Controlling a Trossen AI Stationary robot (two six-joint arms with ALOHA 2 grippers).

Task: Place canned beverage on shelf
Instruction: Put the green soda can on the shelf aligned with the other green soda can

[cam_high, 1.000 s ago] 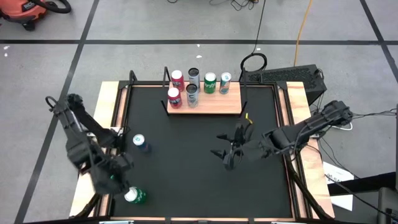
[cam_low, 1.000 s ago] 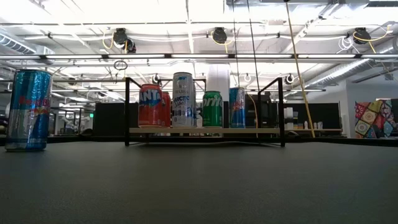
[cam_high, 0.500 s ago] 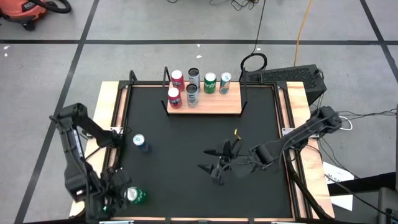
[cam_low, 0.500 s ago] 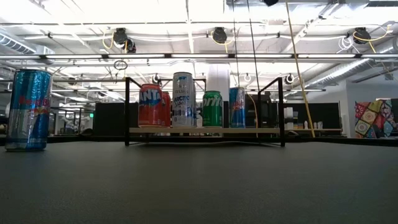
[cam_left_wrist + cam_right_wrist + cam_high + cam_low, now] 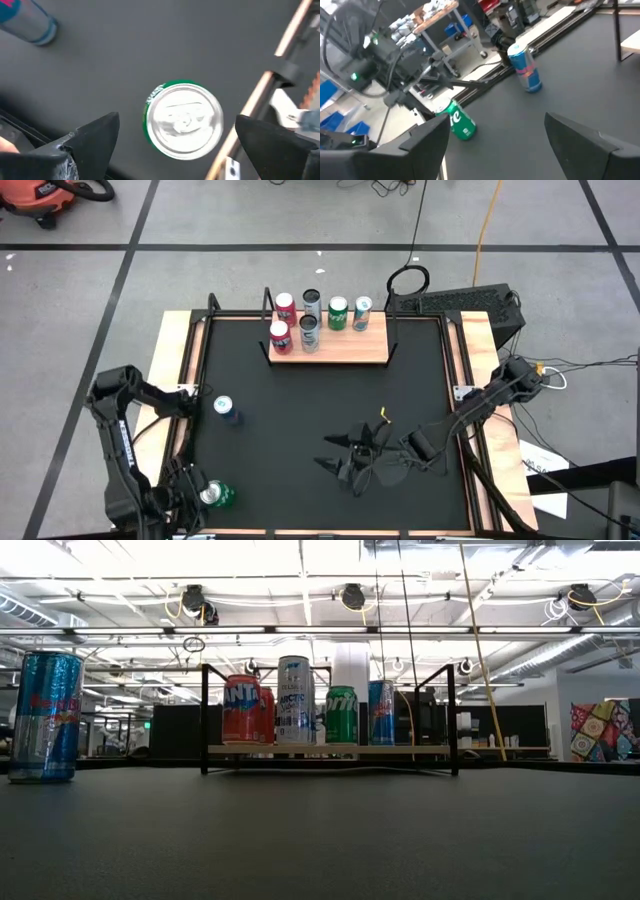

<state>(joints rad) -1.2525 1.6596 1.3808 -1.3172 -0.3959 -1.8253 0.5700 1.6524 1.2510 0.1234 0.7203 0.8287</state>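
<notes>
Left gripper (image 5: pixel 175 140): jaws spread wide above the green can (image 5: pixel 214 495), lower left of the high view, nothing held.
Right gripper (image 5: pixel 340 460): released, lower centre.
Blue can (image 5: pixel 224 408): standing left of centre.
Shelf (image 5: pixel 345 345): upper centre, carrying six cans.

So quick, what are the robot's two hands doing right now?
Left gripper: open, holding nothing, fingers on either side of the green can from above.
Right gripper: open, holding nothing, over the black table.
</notes>
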